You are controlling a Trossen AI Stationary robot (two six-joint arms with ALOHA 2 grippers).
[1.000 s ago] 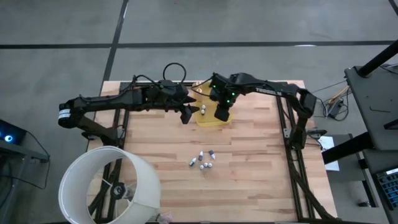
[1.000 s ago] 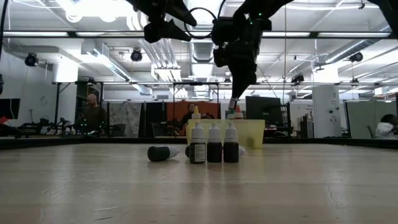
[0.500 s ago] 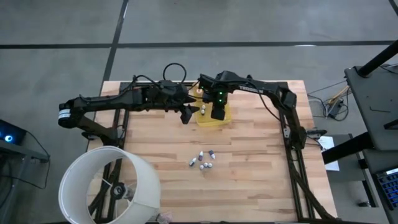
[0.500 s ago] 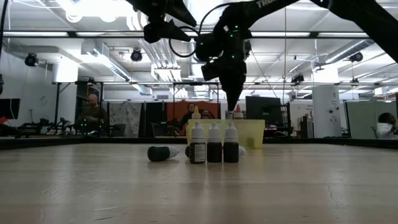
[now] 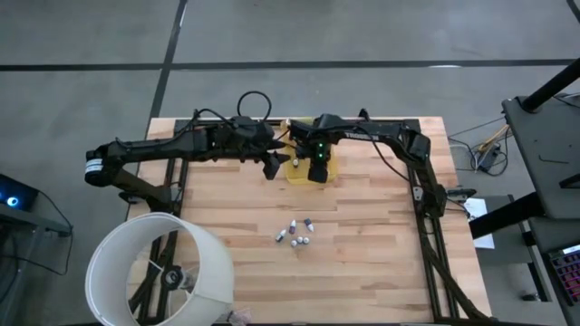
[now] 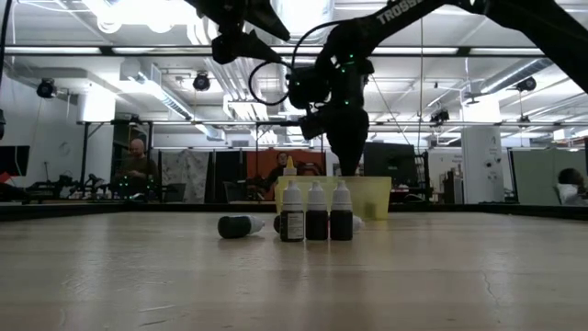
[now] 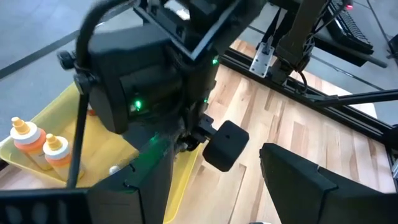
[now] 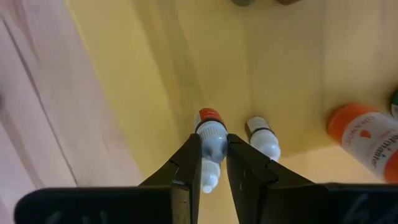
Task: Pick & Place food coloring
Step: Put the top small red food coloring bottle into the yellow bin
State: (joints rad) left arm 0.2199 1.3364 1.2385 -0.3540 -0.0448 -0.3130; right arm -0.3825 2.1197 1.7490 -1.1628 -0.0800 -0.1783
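Lowered over translucent yellow rectangular tray — right gripper clamping tiny red-labelled food coloring bottle, long axis along fingers, tray floor directly beneath; left gripper gaping beside.

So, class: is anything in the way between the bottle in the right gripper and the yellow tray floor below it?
Nothing visible. The right gripper holds a red-labelled bottle directly over bare floor of the yellow tray; a white-capped bottle lies just beside it.
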